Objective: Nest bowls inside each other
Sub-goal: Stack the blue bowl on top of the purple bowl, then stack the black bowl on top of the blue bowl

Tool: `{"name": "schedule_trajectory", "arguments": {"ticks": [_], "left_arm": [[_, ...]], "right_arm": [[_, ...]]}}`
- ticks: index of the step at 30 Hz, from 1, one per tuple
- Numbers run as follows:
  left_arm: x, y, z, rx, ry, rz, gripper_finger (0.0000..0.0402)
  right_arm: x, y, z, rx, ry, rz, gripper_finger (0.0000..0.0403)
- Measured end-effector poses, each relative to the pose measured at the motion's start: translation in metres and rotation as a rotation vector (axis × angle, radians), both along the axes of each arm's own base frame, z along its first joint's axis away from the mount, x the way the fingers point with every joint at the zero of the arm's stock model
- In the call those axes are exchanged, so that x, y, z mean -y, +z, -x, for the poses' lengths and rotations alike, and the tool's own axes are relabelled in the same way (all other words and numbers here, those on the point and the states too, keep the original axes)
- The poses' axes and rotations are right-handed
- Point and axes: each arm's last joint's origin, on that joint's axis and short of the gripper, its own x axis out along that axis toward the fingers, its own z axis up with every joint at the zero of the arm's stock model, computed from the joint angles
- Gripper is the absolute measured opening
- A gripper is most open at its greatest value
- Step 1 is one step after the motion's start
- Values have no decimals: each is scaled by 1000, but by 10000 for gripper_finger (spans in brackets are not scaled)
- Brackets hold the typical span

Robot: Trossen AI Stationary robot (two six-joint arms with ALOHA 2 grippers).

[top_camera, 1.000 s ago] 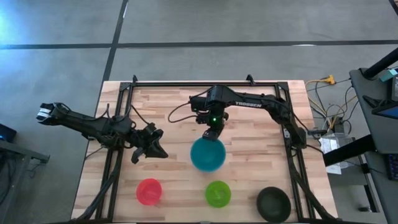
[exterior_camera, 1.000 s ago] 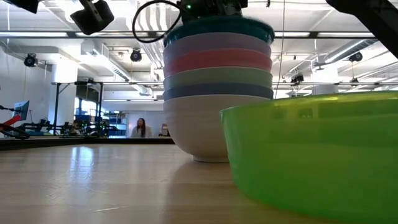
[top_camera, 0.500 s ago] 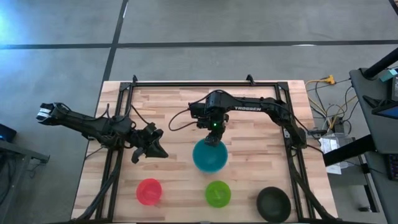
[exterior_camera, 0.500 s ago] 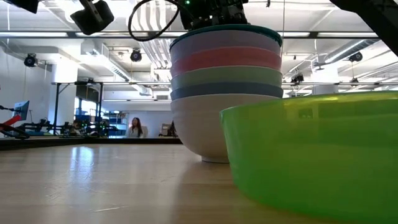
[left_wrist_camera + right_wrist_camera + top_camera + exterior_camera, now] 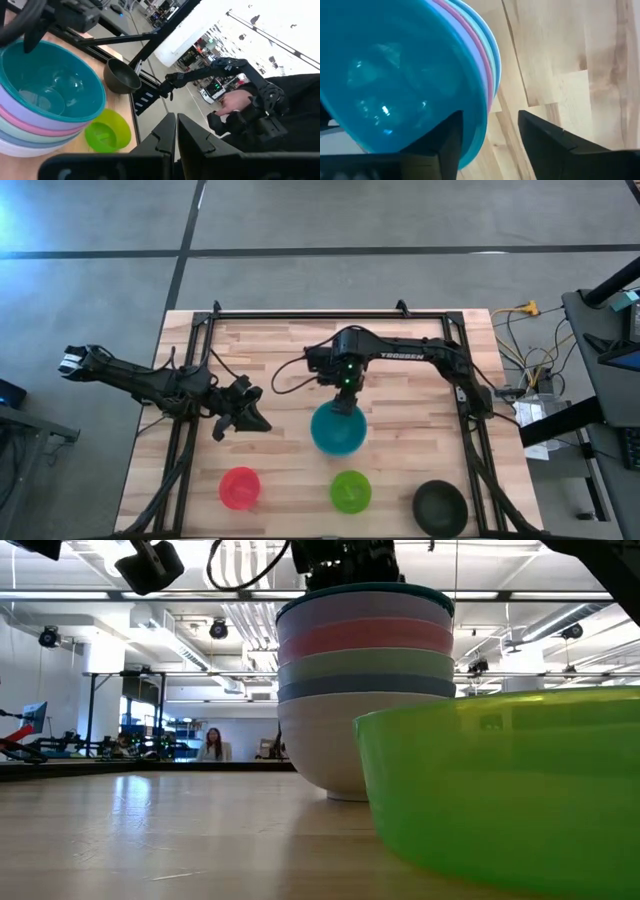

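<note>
- The bowls (image 5: pixel 337 430) sit nested, teal bowl (image 5: pixel 385 75) on top, right under the right tool (image 5: pixel 343 402), its fingers spread apart.
- Left tool (image 5: pixel 250 420) pressed together, well away.

The tabletop (image 5: pixel 270 350) is pale jointed wood planks with a smooth, faintly shiny finish. The teal bowl (image 5: pixel 337 430) is glossy plastic catching highlights; the green bowl (image 5: pixel 510 790) looks smooth, slightly translucent plastic. The black bowl (image 5: pixel 440 506) appears matt.
</note>
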Motion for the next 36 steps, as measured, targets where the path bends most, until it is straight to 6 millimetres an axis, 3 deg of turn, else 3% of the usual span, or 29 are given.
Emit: {"name": "schedule_trajectory", "arguments": {"ticks": [7, 12, 19, 24, 29, 36], "left_arm": [[0, 0, 0, -10, 18, 22, 2], [-1, 0, 0, -10, 20, 22, 2], [-2, 0, -1, -10, 66, 20, 2], [-2, 0, -1, -14, 72, 19, 2], [-2, -1, -1, -19, 75, 13, 2], [-3, -3, -1, -14, 114, -23, 2]], "right_arm": [[-1, 22, 11, 60, 3, 4, 211], [-6, 52, 29, 139, 11, 9, 214], [-30, 111, 78, 324, 53, 11, 215], [-56, 138, 119, 504, 24, 60, 215], [-82, 137, 160, 641, -75, 77, 215], [-110, 94, 200, 786, -193, -10, 212]]}}
